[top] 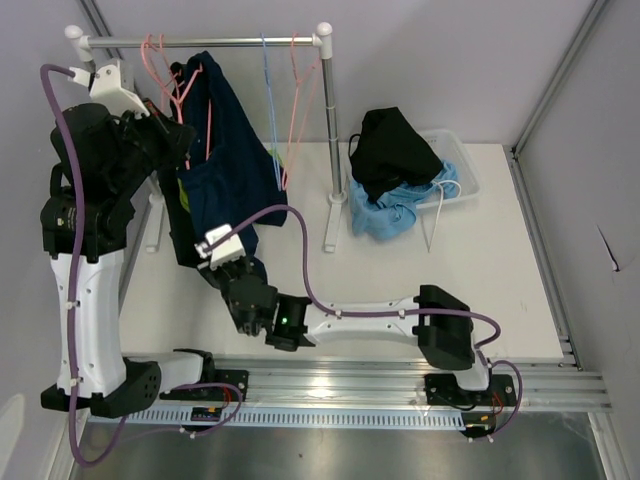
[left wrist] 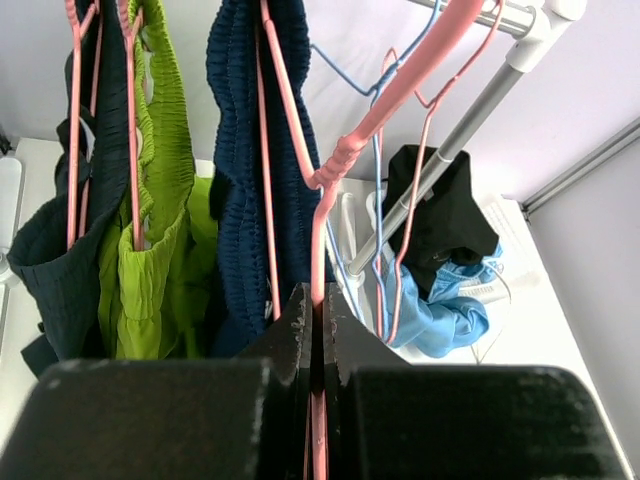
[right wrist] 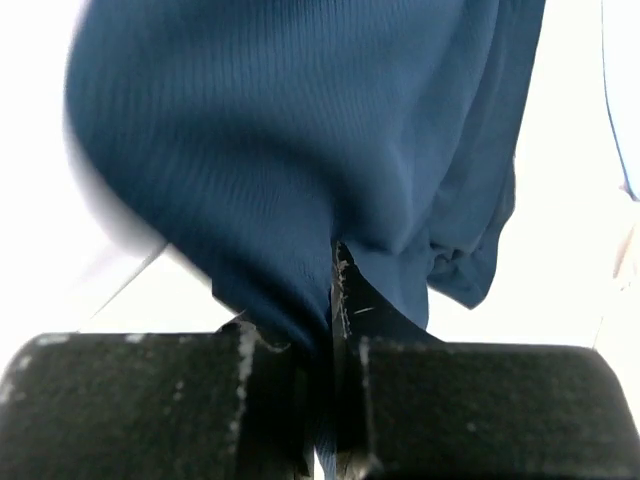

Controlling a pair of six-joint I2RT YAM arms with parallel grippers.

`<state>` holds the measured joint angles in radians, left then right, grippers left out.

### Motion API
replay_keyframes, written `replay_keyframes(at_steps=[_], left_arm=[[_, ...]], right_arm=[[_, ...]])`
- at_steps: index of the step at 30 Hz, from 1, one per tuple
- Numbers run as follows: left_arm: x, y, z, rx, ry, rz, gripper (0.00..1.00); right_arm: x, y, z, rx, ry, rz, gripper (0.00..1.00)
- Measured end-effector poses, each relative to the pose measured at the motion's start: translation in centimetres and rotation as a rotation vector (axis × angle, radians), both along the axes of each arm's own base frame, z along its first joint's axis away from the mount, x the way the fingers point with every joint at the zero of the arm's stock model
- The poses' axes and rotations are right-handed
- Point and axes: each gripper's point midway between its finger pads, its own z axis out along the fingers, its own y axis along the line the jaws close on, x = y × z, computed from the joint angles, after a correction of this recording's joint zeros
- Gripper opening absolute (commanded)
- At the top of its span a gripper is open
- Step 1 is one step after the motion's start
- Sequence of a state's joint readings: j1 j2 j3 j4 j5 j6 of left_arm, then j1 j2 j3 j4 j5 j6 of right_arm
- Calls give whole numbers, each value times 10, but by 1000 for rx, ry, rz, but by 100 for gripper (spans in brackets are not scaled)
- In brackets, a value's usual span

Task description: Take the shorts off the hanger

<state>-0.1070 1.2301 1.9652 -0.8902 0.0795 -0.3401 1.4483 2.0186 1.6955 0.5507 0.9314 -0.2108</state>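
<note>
As left gripper (left wrist: 316,302) clamps hanger (left wrist: 338,160) and right gripper (right wrist: 333,275) pinches shorts (right wrist: 300,130), a snag could tip the rack (top: 200,42).

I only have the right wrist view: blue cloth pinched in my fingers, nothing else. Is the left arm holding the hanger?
Observer: Yes. The left gripper is shut on the pink hanger, below its twisted neck, and the navy shorts are draped on it.
Operator: Is anything hanging close to them?
Observer: The lime green shorts hang right beside them, on the left in the left wrist view.
Operator: Are any shorts off already?
Observer: The black shorts and the light blue shorts lie in the clear bin to the right of the rack.
</note>
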Motion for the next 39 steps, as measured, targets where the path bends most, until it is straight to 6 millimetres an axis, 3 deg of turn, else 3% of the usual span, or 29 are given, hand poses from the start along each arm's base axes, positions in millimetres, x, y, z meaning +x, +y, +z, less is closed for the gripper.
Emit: replay_keyframes(at_steps=[3, 9, 12, 14, 17, 20, 25, 29, 32, 35, 39], left_arm=[[3, 2, -3, 4, 13, 12, 0], [14, 4, -29, 31, 143, 27, 0], [22, 6, -32, 40, 176, 43, 0], [32, 7, -20, 38, 138, 55, 0], [34, 7, -11, 32, 100, 56, 0], [27, 7, -11, 30, 80, 55, 0], [2, 7, -5, 20, 45, 38, 0], [-33, -2, -40, -10, 69, -28, 0], [-69, -5, -78, -33, 121, -58, 0], [-88, -3, -80, -35, 111, -58, 0], [-93, 4, -71, -22, 73, -28, 0]], right_arm=[[-21, -12, -20, -30, 18, 16, 0], [-88, -38, -69, -71, 90, 57, 0], [-102, -44, -78, -59, 135, 59, 0], [-104, -48, -88, -75, 152, 47, 0], [-97, -54, -98, -118, 151, 25, 0], [-81, -56, -96, -110, 150, 2, 0], [-31, -60, -83, -91, 146, -54, 0], [15, -59, -40, -31, 115, -100, 0], [42, -65, -1, 23, 81, -132, 0], [46, -76, 14, 30, 65, -146, 0], [17, -102, 8, -11, 60, -138, 0]])
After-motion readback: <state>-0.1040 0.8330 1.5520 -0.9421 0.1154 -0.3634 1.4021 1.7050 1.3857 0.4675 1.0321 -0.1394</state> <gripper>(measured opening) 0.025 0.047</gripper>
